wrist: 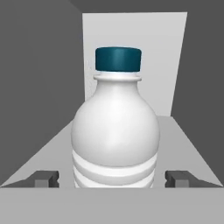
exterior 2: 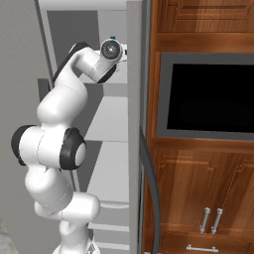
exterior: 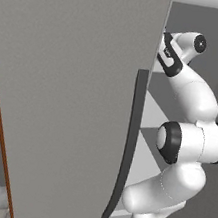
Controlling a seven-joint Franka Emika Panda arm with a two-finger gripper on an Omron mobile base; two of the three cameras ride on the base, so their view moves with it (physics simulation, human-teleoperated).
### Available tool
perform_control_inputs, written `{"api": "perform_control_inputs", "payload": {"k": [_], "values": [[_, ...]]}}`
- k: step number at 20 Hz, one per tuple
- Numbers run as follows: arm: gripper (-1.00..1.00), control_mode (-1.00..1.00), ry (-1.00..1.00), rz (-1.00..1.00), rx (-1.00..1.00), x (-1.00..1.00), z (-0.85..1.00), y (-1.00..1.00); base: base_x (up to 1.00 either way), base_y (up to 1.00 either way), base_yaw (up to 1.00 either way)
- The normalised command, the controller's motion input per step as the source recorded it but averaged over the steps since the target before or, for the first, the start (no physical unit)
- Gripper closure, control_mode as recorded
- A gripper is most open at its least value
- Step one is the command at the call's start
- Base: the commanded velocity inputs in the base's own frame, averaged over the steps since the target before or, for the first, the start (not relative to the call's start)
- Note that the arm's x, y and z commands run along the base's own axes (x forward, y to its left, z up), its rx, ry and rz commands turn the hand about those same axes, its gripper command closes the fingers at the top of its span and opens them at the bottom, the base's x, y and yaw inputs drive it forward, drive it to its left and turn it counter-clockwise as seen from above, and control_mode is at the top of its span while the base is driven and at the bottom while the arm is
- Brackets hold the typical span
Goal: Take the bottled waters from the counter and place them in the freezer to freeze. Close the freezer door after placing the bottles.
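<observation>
Bottle and gripper are the pair that matters: in the hand view the bottled water stands upright on a pale freezer shelf, directly ahead of the gripper and centred between its two finger tips, teal cap at the top, long axis vertical and crosswise to the line of reach. The finger tips stand wide, one on each side of the ribbed lower body with a clear gap between each tip and the plastic, so the gripper is open and holds nothing; the bottle looks to rest on the shelf by its own weight. From the base views the arm reaches up and forward into the freezer, the right compartment, past the edge of the freezer door, which stands swung open with its long dark bar handle facing away from the robot. Judging by this, one bottle has been set down in the freezer, and the next move would call for a straight pull-back along the gripper's own axis, away from the bottle, so neither finger tip clips its side and tips it. The door is not yet shut; I cannot tell where the second bottle is.
</observation>
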Motion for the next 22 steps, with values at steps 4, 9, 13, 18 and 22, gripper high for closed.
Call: {"api": "perform_control_inputs", "payload": {"k": [4, 9, 13, 18, 22], "values": [[-1.0, -1.0, 0.0, 0.0, 0.0, -0.02, 0.0, 0.0, 0.0, 0.0, 0.0], [-1.0, -1.0, -0.03, 0.0, 0.0, -0.39, 0.06, 0.0, 0.0, 0.0, 0.0], [-1.0, -1.0, -0.03, 0.0, 0.01, -0.66, 0.06, 0.0, 0.0, 0.0, 0.0], [-1.0, -1.0, -0.08, 0.0, 0.0, -0.88, 0.13, 0.0, 0.0, 0.0, 0.0], [-1.0, -1.0, -0.06, -0.01, 0.0, -0.87, 0.32, 0.0, 0.0, 0.0, 0.0]]}}
